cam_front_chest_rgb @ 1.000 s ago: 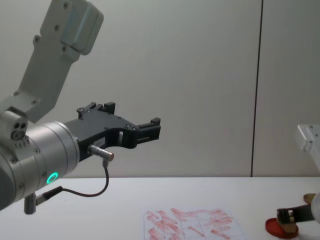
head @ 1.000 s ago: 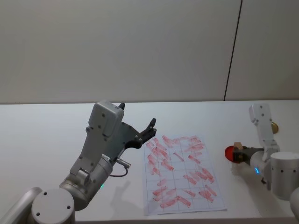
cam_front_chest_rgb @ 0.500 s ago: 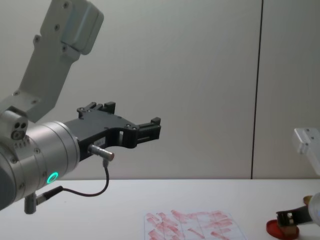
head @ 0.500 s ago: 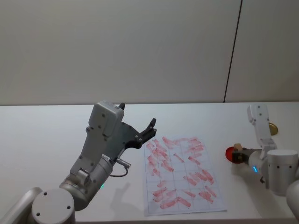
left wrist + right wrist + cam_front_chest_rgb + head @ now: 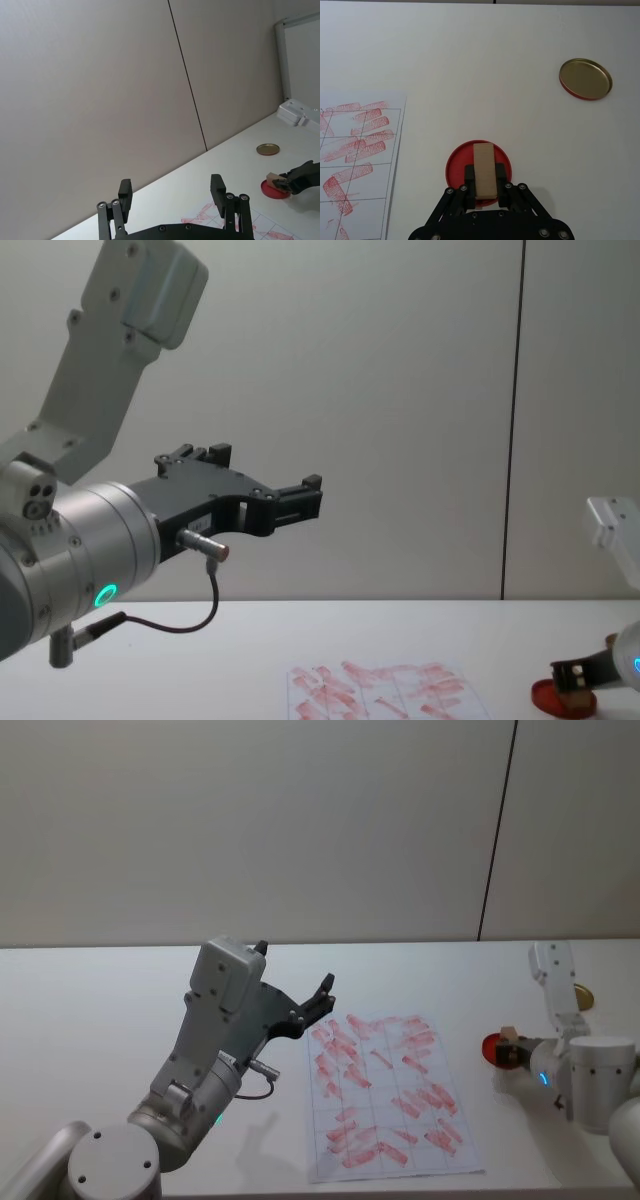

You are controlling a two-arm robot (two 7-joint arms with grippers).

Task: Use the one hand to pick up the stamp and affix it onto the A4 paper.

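Observation:
The stamp (image 5: 485, 169), a small light-brown wooden block, is held between the fingers of my right gripper (image 5: 485, 182), directly over the round red ink pad (image 5: 456, 167). Whether it touches the pad I cannot tell. In the head view this gripper (image 5: 512, 1051) and stamp (image 5: 509, 1034) sit at the table's right, a short way right of the A4 paper (image 5: 385, 1095). The paper is a white gridded sheet covered in red stamp marks. My left gripper (image 5: 315, 999) hangs open and raised in the air, left of the paper's far end, holding nothing.
A small gold-coloured round lid (image 5: 585, 79) lies on the white table beyond the ink pad, also visible as the lid (image 5: 585, 992) at the right edge. A grey wall rises behind the table.
My right gripper, with the stamp in it, has shifted slightly over the ink pad. The left arm has not moved.

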